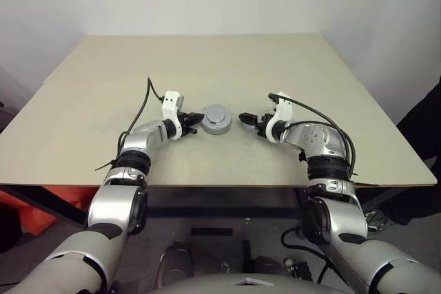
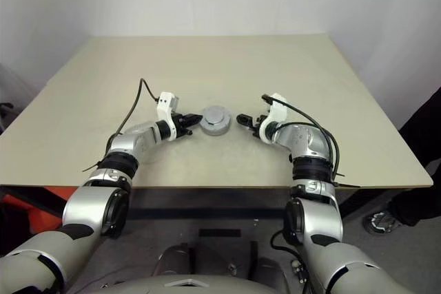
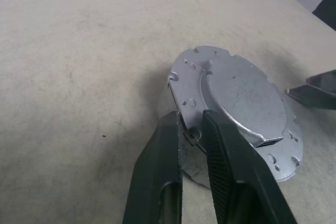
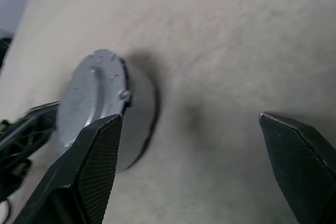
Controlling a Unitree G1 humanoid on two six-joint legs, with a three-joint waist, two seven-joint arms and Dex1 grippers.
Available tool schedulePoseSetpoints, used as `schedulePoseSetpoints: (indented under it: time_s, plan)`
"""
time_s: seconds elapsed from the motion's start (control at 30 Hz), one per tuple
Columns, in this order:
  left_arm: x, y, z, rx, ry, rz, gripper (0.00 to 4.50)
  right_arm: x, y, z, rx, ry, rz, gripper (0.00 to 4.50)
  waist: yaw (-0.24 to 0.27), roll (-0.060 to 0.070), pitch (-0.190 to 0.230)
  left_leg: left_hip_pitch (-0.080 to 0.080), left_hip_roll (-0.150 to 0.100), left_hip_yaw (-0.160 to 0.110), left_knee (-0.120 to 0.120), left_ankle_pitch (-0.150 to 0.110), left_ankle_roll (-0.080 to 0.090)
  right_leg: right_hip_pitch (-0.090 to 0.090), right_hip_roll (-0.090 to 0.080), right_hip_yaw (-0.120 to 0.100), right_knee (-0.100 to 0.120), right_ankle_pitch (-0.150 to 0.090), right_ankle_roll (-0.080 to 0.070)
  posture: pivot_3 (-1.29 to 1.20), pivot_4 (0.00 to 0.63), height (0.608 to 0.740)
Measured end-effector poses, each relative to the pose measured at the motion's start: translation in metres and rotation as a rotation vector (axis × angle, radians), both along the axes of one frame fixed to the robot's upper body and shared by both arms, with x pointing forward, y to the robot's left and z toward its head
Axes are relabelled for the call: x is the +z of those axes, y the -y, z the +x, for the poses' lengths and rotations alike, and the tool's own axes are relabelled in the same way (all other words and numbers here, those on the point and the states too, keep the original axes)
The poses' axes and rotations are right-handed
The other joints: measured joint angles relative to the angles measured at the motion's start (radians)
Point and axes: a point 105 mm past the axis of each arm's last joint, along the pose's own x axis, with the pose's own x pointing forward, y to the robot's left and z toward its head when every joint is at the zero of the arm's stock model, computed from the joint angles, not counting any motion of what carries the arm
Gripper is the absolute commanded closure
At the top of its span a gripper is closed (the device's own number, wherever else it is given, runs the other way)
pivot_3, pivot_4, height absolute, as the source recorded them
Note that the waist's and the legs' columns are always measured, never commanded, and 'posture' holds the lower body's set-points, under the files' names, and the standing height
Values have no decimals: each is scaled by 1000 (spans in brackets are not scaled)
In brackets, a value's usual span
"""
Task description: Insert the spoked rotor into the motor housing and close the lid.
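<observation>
1. While I watch through the left eye view, the lid (image 1: 216,113) sits on top of the motor housing (image 1: 216,127), and the stack rests on the worktop (image 1: 310,74) between my two tools. I judge the closing step is at or near its end; no spoked rotor is visible, so I take it to be inside, though I cannot confirm that. The left tool (image 1: 195,122) is just beside the stack on its left; the right tool (image 1: 246,120) is near it on its right, apart from it.

2. From the right eye view the layout reads the same: a grey round stack, the left tool's tip against its edge, the right tool clear of it with bare worktop between.

3. Through the left wrist view, the left tool's fingers (image 3: 231,171) are clenched, nipping the lid's rim. The lid is dull silver-grey, with a notched edge, small holes round the flange and a raised round centre. It looks flush with the body below, as far as I can tell.

4. Through the right wrist view, the right tool's fingers (image 4: 97,166) are released, spread wide, grasping nothing. The stack lies beyond them, showing a dark side wall beneath the pale lid.

5. Next, I judge, I should check the seating all round, press down if it lifts, then let go with the left tool without dragging the stack.
</observation>
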Motion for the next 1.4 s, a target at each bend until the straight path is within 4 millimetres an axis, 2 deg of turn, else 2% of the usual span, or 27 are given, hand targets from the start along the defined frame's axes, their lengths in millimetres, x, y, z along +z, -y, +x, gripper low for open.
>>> schedulePoseSetpoints:
  time_s: [0.13, 0.37, 0.77, 1.07, 1.17, 1.3, 1.4]
  plan:
    - [0, -2, 0, 7, 5, 5, 3806, 0, -15, -1, 23, -22, 67, 239, -4, 0, 0, 0, 0, 0, 0, 0, -1, 0, 0, 0, 0, -1, -1, 0, 0, 740]
    - [0, -4, 0, 13, 13, 15, 3806, 0, -56, 1, 94, -65, 183, 239, -15, 0, 0, -1, 0, 0, 0, 1, -2, -1, 0, 0, 0, -1, -3, 0, 0, 740]
    - [-2, -14, 1, 35, 20, 41, 3806, -3, -68, 17, 33, -89, 352, 239, -26, 0, 0, 1, 1, 0, -1, 5, -8, -3, 0, 0, 2, 2, -8, 0, 0, 740]
    - [0, -18, 2, 43, 34, 55, 3806, 11, -106, 14, 119, -74, 404, 239, -13, 0, 0, -11, 2, -1, 0, 4, -7, -13, 4, -1, 2, 2, -8, 0, 0, 740]
    - [1, -17, 2, 40, 39, 54, 3806, 7, -107, 15, 109, -78, 389, 783, -10, 0, 0, -16, 2, -1, 1, 4, -6, -17, 4, -1, 2, 3, -6, 0, 0, 740]
    - [1, -16, 2, 38, 43, 54, 3806, -3, -102, 18, 54, -86, 353, 2144, -9, 0, 0, -19, 1, -1, 2, 4, -6, -19, 4, -3, 3, 4, -6, 0, 0, 740]
    - [1, -16, 2, 38, 43, 54, 3806, -1, -99, 20, 42, -72, 348, 2144, -4, 0, 0, -19, 2, -1, 3, 4, -6, -18, 4, -3, 3, 4, -6, 0, 0, 740]
